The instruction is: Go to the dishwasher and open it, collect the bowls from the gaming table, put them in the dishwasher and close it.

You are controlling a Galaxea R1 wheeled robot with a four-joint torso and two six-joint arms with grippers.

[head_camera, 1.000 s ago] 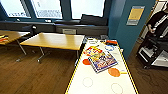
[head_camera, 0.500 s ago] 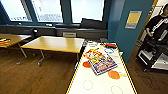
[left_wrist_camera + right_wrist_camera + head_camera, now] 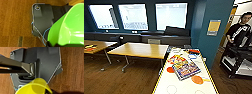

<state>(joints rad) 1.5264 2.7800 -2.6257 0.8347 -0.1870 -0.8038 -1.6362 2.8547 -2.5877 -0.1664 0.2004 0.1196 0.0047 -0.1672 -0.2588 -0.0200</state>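
Lime green plastic fills the lower corner of the left wrist view: a green bowl (image 3: 70, 27) is seen close up against the dark plate of the arm, above a brown wooden floor (image 3: 15, 22). In the right wrist view a yellow bowl (image 3: 35, 87) is seen in the same way over the same floor. Each bowl is judged to be carried by its own arm, since neither rests on anything, but the fingers cannot be made out, so how far either claw is open, and whether it truly grips, cannot be told.

In the head view the gaming table (image 3: 159, 82), white-topped with a yellow rim, is seen just ahead. On it lie a picture book (image 3: 185, 68), orange discs (image 3: 197, 79) and a red object (image 3: 194, 51) at the far end; no bowl can be made out on it. The collecting step is therefore judged done or nearly done. The loading and closing of the dishwasher are left, and whether it has been opened cannot be judged.

Wood-topped tables (image 3: 139, 50) stand to the left, and a person (image 3: 240, 30) stands by a dark cart (image 3: 237, 62) at the right. The near end of the gaming table is cut off, and both bowls are cropped by the picture edges.
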